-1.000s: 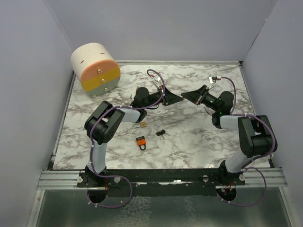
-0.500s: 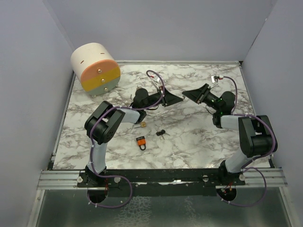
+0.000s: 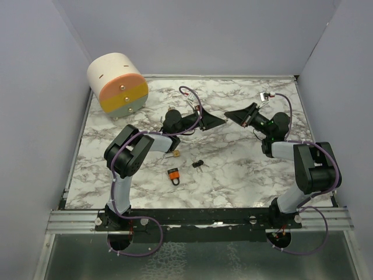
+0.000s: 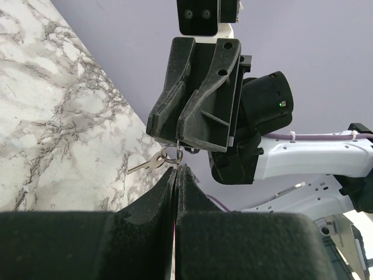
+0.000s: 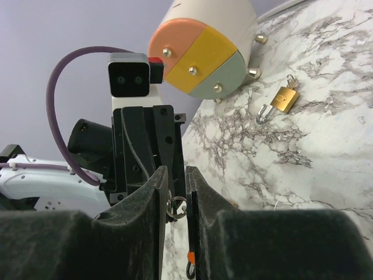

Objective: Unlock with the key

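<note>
My left end effector is shut tight, its tips pinching the lower edge of the key ring; the key dangles from that ring, up in the air above the counter; my right end effector meets it tip to tip, fingers a narrow gap apart with the ring between them, and I cannot tell whether they grip it; down on the counter lie the brass padlock, the orange padlock and, just beside it, a pair of black keys; the drum sits at the far left corner, its peach, yellow and grey-green drawers all pushed in, so their contents are hidden.
</note>
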